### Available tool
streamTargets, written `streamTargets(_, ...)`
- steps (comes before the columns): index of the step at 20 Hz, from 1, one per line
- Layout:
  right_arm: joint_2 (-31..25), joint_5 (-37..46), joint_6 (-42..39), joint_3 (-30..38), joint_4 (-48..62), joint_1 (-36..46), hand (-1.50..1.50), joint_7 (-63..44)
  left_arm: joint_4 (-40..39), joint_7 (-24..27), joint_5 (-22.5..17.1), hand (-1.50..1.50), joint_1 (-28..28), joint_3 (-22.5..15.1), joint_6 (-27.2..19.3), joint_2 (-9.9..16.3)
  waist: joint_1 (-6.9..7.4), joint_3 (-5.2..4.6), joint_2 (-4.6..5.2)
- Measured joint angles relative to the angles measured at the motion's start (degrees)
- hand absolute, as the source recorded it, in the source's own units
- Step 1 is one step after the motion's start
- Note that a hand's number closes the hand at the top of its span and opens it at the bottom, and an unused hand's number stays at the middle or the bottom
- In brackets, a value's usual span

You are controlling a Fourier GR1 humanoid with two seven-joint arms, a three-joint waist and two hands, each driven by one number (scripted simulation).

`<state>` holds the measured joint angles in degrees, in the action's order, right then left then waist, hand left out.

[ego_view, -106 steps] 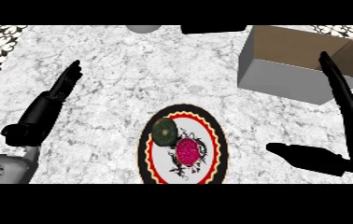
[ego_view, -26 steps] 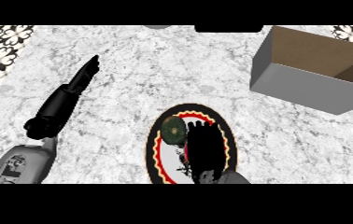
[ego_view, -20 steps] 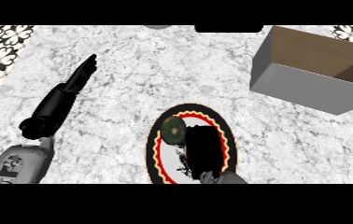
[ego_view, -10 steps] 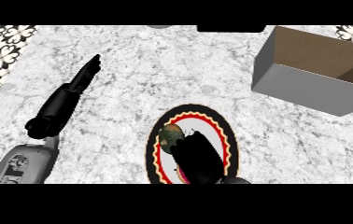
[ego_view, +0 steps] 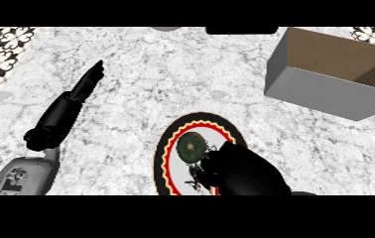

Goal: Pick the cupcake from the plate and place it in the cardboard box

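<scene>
A round plate (ego_view: 162,158) with a red, black and yellow rim lies on the marble counter, low in the middle of the head view. A dark green round item (ego_view: 192,147) sits on its upper part. My right hand (ego_view: 243,171) lies over the plate's lower right, fingers curled round the spot where the pink cupcake stood; the cupcake itself is hidden under it. The open cardboard box (ego_view: 322,90) stands at the upper right, well apart from the plate. My left hand (ego_view: 77,94) rests at the left with straight fingers pointing away, holding nothing.
A dark object (ego_view: 242,30) and a grey one (ego_view: 167,29) sit at the counter's far edge. Patterned tiles (ego_view: 15,46) show at the far left. Bare marble (ego_view: 183,78) stretches between the plate and the box.
My right hand came in over the plate, covered the pink cupcake and curled its fingers there. My left hand shifted slightly. Plate and box kept their places.
</scene>
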<state>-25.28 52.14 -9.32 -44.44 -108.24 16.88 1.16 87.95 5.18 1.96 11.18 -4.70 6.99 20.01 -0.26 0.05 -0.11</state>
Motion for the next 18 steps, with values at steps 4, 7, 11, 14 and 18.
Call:
streamTargets(4, -5.43, -3.87, 0.52, 7.07, -8.86, -3.02, 1.50, 3.20, 0.43, -1.07, 0.07, 0.00, 0.67, 0.64, 0.23, -0.05, -0.36, -0.02, -0.05)
streamTargets(7, -5.45, -8.85, 0.31, 14.64, -12.29, -3.80, 1.50, 0.91, -0.01, -0.65, 0.30, 0.00, 0.60, 0.81, 0.34, -0.20, -0.47, -0.04, -0.01)
streamTargets(11, -3.20, -15.48, 0.30, 23.74, -13.18, -4.71, 1.50, -4.32, 0.13, -0.91, 0.06, 0.00, 0.69, 1.15, 0.82, -0.19, -0.37, -0.05, 0.03)
streamTargets(14, -1.84, -19.21, -0.43, 30.31, -11.09, -1.83, 1.50, -8.32, 0.27, -1.32, 0.25, 0.00, 1.30, 1.15, 0.93, -0.50, 0.01, -0.05, 0.11)
streamTargets(18, -2.77, -24.67, -2.47, 39.98, -4.27, 4.09, 1.50, -10.07, 0.83, -2.22, 0.48, 0.00, 1.72, 1.10, 1.19, -0.89, 0.45, -0.06, 0.17)
